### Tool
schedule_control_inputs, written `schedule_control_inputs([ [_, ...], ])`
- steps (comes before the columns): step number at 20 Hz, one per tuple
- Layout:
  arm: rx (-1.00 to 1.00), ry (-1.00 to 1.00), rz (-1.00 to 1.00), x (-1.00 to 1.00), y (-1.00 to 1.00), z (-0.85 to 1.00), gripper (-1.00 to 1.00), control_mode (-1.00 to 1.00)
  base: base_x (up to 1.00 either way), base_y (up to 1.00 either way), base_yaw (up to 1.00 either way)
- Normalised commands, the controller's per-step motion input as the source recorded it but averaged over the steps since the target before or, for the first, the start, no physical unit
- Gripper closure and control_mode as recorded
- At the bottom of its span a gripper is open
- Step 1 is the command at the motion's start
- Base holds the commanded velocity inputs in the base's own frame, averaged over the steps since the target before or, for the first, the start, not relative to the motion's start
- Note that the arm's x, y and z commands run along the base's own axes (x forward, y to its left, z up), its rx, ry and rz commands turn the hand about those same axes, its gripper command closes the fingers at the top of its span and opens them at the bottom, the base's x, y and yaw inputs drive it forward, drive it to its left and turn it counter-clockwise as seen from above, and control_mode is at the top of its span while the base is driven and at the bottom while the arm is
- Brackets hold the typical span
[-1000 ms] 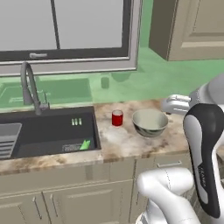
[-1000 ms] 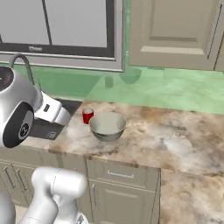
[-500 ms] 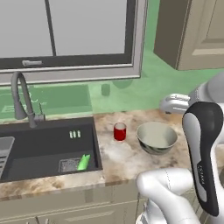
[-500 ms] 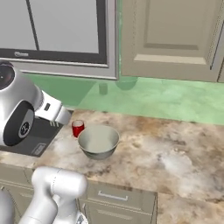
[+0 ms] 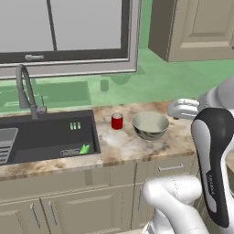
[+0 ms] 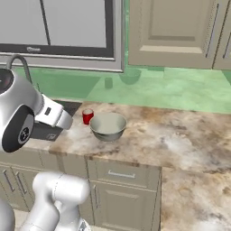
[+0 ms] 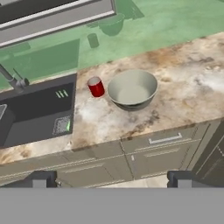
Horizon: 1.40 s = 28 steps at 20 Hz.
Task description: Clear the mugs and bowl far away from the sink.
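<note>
Red mug (image 5: 117,121) and bowl (image 5: 150,124) are sitting beside the sink (image 5: 45,135); tool (image 7: 109,178) is hovering wide open, empty, needing descent onto the mug.

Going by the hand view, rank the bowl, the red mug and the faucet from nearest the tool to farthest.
From the open tool:
1. Bowl, straight ahead on the counter.
2. Red mug, just left of the bowl, beside the sink's edge.
3. Faucet, far left behind the sink.
</note>
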Motion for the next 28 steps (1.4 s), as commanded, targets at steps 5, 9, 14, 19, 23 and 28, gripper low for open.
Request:
schedule_control_inputs([
  [5,0.0,0.0,0.0,0.0,0.0,0.0,-1.0,1.0,0.09,-0.22,-0.1],
  [9,0.0,0.0,0.0,0.0,0.0,0.0,-1.0,1.0,0.48,-0.07,-0.09],
  [14,0.0,0.0,0.0,0.0,0.0,0.0,-1.0,1.0,0.32,0.0,-0.29],
  [19,0.0,0.0,0.0,0.0,0.0,0.0,-1.0,1.0,0.24,0.0,-0.1],
  [23,0.0,0.0,0.0,0.0,0.0,0.0,-1.0,1.0,0.0,-0.02,-0.12],
  [28,0.0,0.0,0.0,0.0,0.0,0.0,-1.0,1.0,0.02,0.0,-0.08],
])
